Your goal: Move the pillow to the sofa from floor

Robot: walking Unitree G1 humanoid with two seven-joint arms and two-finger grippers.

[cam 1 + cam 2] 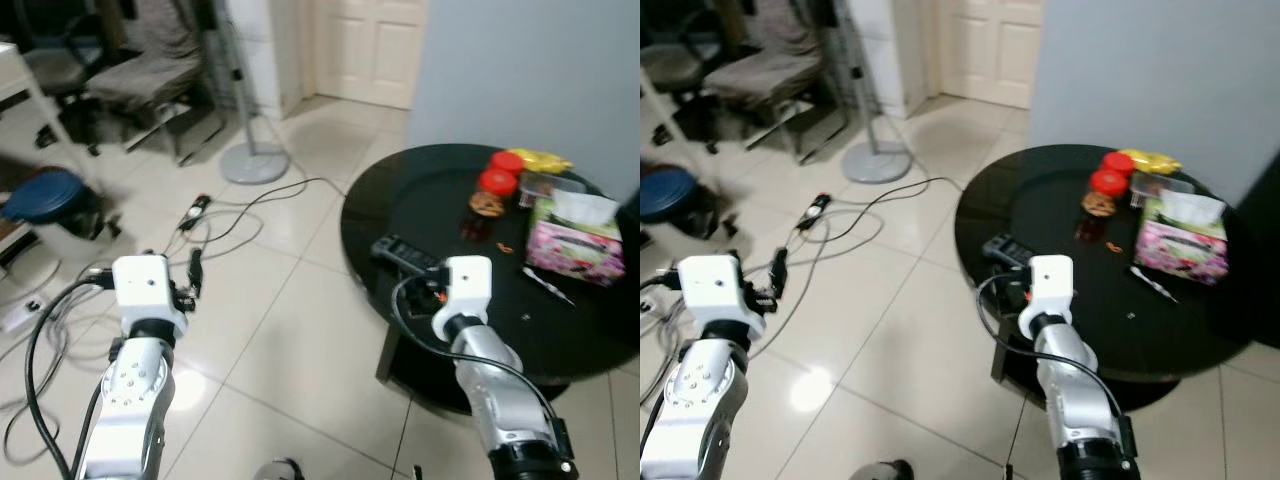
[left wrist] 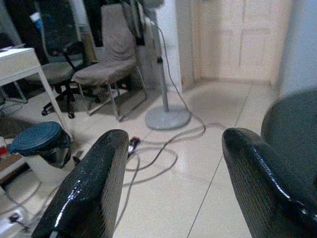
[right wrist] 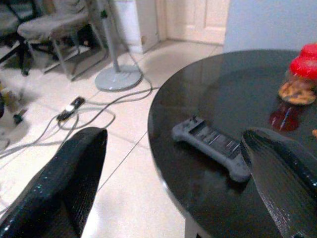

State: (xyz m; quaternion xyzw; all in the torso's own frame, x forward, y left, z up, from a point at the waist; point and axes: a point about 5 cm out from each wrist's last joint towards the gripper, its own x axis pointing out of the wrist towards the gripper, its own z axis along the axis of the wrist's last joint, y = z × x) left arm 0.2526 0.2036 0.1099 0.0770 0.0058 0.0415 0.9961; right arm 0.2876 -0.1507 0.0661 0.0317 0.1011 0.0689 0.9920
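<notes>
Presently both claws released, gripping nothing: left claw point(image 2: 171, 188) above white tiled floor point(image 2: 208, 163); right claw point(image 3: 173, 183) over round black glossy worktop point(image 3: 223, 99), grey game controller point(image 3: 210, 146) just beyond.

Silver arms, white boxy wrist housings, looping black cables, glossy black textured fingers point(image 2: 89, 193)

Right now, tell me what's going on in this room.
Nothing is being handled. The robot stands on a tiled floor with both arms raised in front of it. The left end effector is open over the floor, facing a fan stand and loose cables. The right end effector is open at the edge of a round black table, near a dark controller-like device. I can make out no pillow or sofa.
</notes>
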